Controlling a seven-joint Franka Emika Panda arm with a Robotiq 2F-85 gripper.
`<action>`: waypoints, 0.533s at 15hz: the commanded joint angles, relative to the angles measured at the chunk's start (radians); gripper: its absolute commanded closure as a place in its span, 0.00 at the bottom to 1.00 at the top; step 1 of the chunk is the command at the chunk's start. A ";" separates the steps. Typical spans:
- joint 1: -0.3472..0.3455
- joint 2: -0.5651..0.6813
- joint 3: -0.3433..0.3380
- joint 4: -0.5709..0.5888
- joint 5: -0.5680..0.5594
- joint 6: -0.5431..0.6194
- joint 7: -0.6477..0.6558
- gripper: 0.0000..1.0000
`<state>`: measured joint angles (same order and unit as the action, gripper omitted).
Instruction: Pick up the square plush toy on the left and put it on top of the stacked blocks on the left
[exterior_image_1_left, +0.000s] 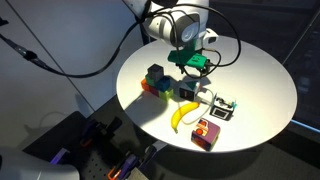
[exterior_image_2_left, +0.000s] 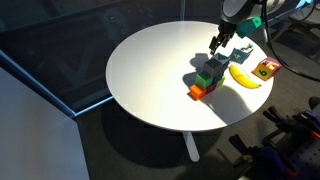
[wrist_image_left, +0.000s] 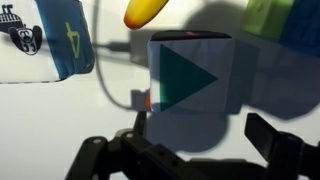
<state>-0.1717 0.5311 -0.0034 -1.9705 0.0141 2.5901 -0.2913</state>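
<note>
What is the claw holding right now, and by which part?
Nothing. In the wrist view the claw is open, its fingers spread wide of the plush cube, which sits on the table ahead of them, ungripped.

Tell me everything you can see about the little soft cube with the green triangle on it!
In the wrist view the square plush toy is a small soft-looking cube. The face towards the camera is white with a dark green triangle pointing sideways; a red strip shows along one edge. It sits flat on the white table, in shadow, just ahead of the open gripper, whose fingers stand either side without touching it.
</note>
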 joint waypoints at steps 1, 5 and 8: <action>-0.029 0.029 0.021 0.020 0.016 0.025 -0.033 0.00; -0.035 0.047 0.017 0.021 0.015 0.021 -0.019 0.00; -0.044 0.057 0.023 0.020 0.019 0.018 -0.026 0.00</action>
<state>-0.1905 0.5725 -0.0007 -1.9679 0.0141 2.6081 -0.2922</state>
